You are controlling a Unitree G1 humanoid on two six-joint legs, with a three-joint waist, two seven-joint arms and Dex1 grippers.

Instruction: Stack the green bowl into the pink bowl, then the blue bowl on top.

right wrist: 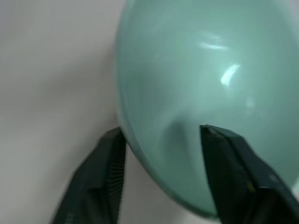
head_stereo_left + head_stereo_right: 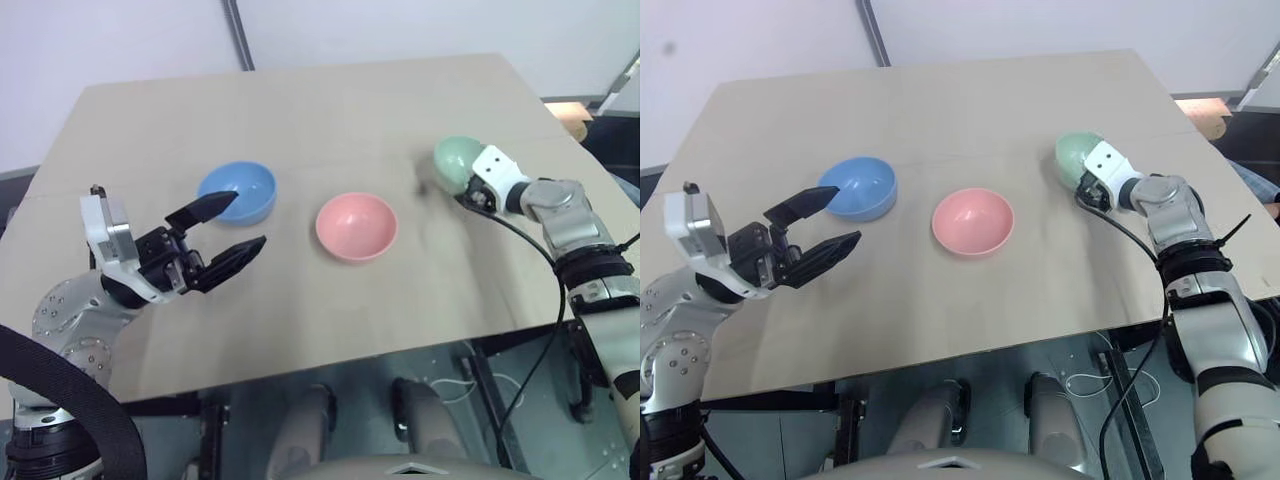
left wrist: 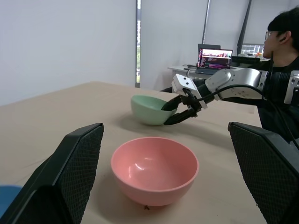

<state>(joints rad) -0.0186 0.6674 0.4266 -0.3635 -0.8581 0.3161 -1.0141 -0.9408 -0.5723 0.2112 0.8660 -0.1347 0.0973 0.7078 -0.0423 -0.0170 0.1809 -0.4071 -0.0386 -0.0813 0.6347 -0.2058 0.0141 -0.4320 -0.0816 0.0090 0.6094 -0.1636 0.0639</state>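
Right gripper (image 3: 180,111): fingers straddling the near rim of the glossy round mint-green bowl (image 2: 455,161), one inside, one outside, not visibly clamping. Left gripper (image 2: 222,232): hanging agape; glossy round sky-blue bowl (image 2: 240,192) just beyond it, glossy round salmon-pink bowl (image 2: 356,226) lying between the grippers.

Head stereo pair looks forward and down from above over the pale wooden worktop (image 2: 330,110); both eyes share the same scene: glossy sky-blue round bowl (image 2: 240,192), glossy salmon-pink round bowl (image 2: 356,226), glossy mint-green round bowl (image 2: 456,162), both arms.

Left wrist camera sits low, near worktop level, facing across it between its own black pincer (image 3: 173,177) fingers; pink bowl close, green bowl and right pincer (image 3: 180,109) farther; it shares these with the head views.

Right wrist camera is very close to the green bowl's rim, one finger (image 1: 100,182) each side.
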